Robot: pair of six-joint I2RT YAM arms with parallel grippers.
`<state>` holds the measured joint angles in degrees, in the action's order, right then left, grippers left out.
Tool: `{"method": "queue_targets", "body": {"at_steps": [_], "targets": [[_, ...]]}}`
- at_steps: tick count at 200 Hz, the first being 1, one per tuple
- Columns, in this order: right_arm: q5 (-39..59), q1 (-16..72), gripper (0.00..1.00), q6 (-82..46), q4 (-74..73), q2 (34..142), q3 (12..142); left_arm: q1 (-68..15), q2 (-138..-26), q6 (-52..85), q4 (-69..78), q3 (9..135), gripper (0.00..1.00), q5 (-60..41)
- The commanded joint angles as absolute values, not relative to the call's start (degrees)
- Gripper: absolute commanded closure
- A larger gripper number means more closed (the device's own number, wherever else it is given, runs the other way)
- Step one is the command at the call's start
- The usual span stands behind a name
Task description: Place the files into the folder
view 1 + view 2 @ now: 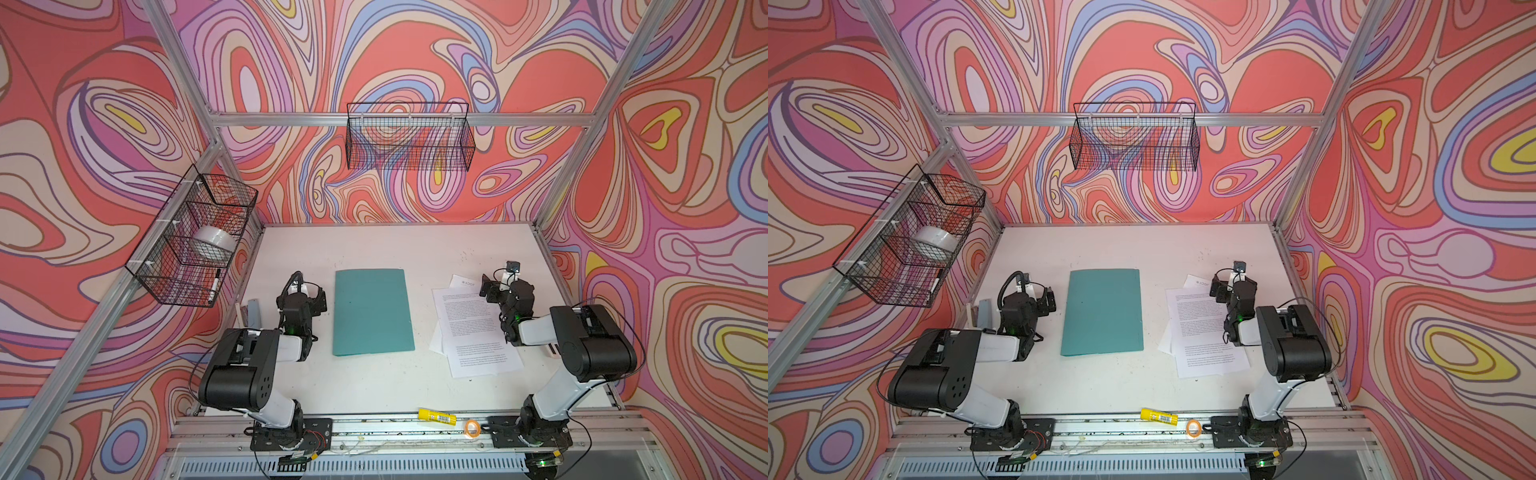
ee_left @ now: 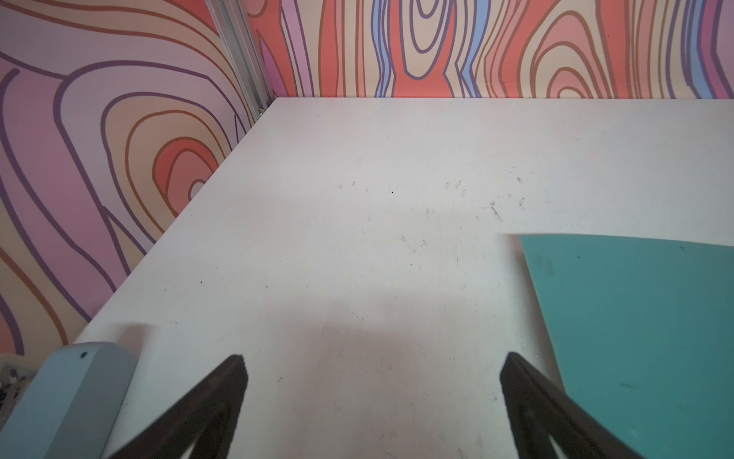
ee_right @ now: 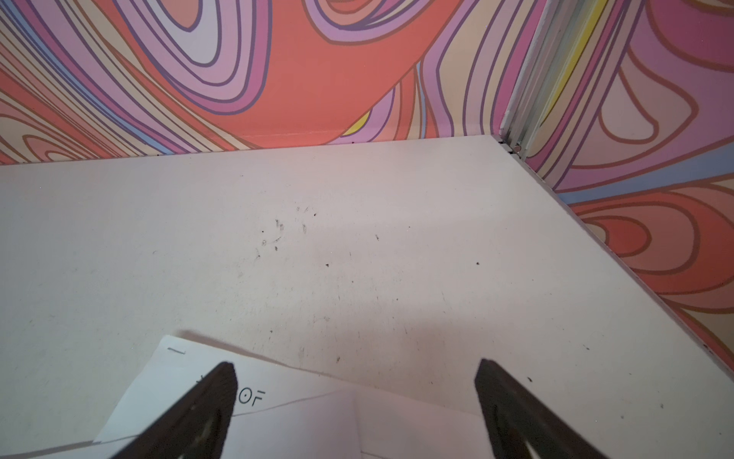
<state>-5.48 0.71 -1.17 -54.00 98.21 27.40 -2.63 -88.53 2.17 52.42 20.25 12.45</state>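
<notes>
The left claw (image 2: pixel 373 357) is spread wide over bare tabletop (image 2: pixel 357 238) and grips nothing. The closed teal folder (image 1: pixel 372 311) lies flat just beside it, on the side toward the right claw (image 3: pixel 355 361), with one corner showing past a fingertip in the left wrist view. The right claw is also spread and empty. It is poised over the far edge of the files (image 1: pixel 473 332), a loosely fanned stack of printed sheets. The stack reaches back under that arm and lies apart from the folder.
</notes>
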Motion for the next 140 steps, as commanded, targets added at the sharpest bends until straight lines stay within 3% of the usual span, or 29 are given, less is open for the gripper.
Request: {"method": "queue_targets", "body": {"at_steps": [1, 55, 75, 89, 120, 140], "targets": [[-5.0, 0.4, 0.01, -1.5, -53.8, 98.3, 27.4, -2.3, -88.5, 2.3, 52.8, 20.8, 0.0, 12.4], [-5.3, 0.4, 0.02, -1.3, -54.3, 98.1, 27.1, -1.7, -88.2, 2.8, 52.6, 20.7, 0.0, 11.2], [-8.3, 2.1, 0.02, 0.0, -56.6, 97.3, 26.0, -2.1, -84.3, -0.2, 59.1, 15.7, 0.0, 4.6], [-13.5, 3.3, 0.01, 0.0, -52.3, 94.8, 27.5, -4.1, -78.5, -0.5, 58.2, 13.7, 0.0, 11.2], [-22.7, 4.9, 0.01, -4.8, -25.1, 85.4, 40.2, -4.8, -66.3, 11.5, 36.9, 18.7, 0.0, 28.2], [-21.4, 5.6, 0.01, -10.0, -17.1, 80.9, 43.2, -5.9, -59.7, 19.9, 16.9, 24.3, 0.0, 28.9]]}}
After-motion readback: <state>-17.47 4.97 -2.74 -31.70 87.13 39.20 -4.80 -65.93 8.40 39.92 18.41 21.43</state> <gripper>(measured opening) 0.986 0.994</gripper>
